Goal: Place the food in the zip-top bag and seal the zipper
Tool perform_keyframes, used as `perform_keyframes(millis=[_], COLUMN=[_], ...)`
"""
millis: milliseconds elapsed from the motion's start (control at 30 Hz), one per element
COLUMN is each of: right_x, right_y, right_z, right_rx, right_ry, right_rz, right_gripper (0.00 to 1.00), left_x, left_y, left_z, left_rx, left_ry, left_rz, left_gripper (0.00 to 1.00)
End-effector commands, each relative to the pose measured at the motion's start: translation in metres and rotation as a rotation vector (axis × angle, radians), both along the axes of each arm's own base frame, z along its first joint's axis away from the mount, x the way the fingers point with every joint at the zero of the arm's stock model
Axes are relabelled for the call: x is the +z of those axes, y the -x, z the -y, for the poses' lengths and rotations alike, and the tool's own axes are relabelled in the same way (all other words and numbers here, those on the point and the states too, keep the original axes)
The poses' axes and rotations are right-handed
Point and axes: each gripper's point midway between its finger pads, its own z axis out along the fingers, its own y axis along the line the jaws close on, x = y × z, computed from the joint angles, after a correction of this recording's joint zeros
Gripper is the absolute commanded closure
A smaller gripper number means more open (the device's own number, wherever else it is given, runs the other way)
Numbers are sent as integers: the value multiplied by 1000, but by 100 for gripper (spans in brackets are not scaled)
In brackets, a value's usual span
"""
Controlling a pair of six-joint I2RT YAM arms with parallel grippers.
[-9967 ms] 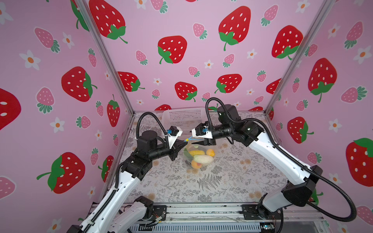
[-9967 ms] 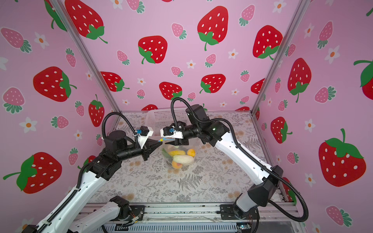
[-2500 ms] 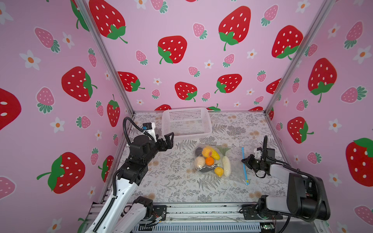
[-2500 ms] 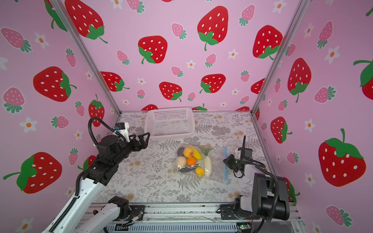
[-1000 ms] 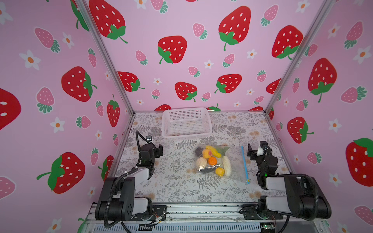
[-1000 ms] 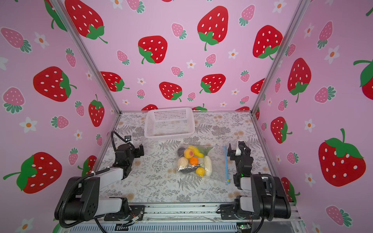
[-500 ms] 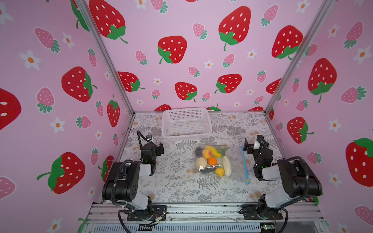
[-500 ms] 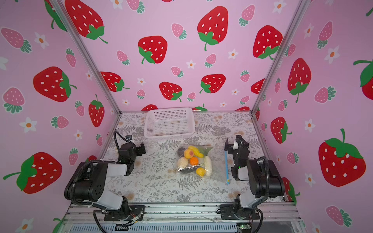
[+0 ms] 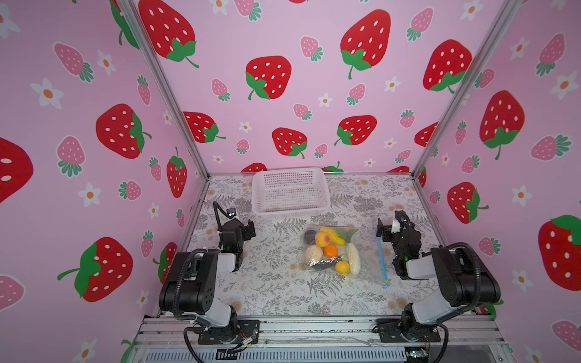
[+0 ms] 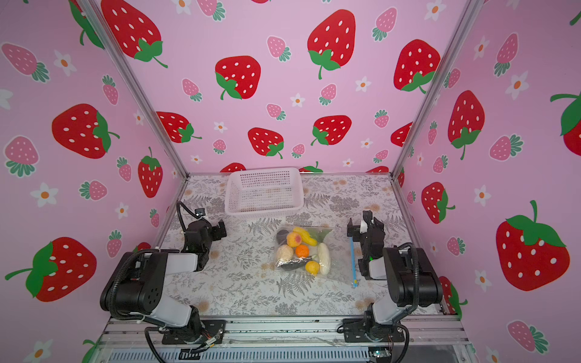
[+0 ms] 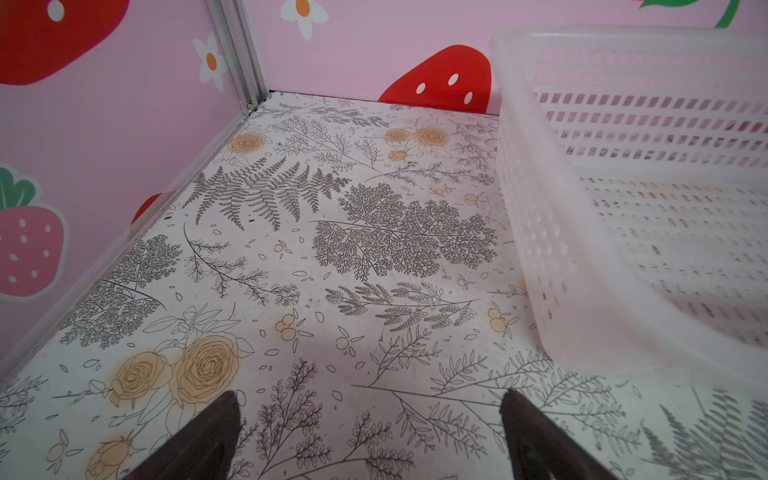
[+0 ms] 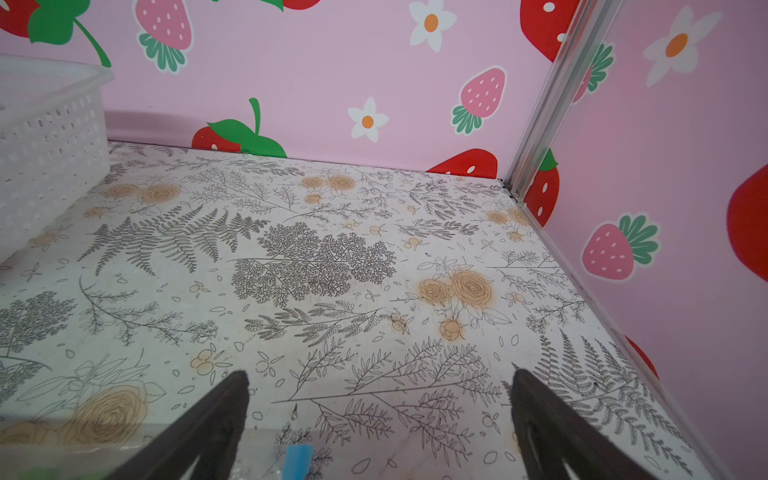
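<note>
I have a white mesh basket (image 9: 292, 211) at twelve o'clock on the table (image 9: 273, 292), near the back wall (image 9: 220, 47). The tabletop is printed with grey ferns and tan roses. Pink panels of strawberries and daisies close off twelve, nine and three o'clock, aluminium posts (image 9: 166, 91) stand at eleven and one, and a metal rail (image 9: 314, 330) runs along six.

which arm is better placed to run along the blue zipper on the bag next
Probably right. The right tool, open, sits just beside the zipper on the right edge of the zip-top bag; the strip's end shows in its wrist view. The left tool is across the table, beyond the food.
</note>
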Motion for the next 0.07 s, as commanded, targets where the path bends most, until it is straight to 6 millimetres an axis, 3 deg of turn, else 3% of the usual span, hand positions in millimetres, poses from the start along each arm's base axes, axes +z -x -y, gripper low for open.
perform_keyframes(millis=[0, 33], right_x=[8, 7], right_y=[3, 4], right_z=[2, 3], right_rx=[-12, -15], right_ry=[5, 6], right_rz=[34, 33], right_gripper=[1, 1], left_x=[5, 5], left_y=[-3, -2], left_z=[-5, -4], left_rx=[25, 21], left_ry=[-5, -6], left_rz=[14, 17], left_gripper=[1, 1])
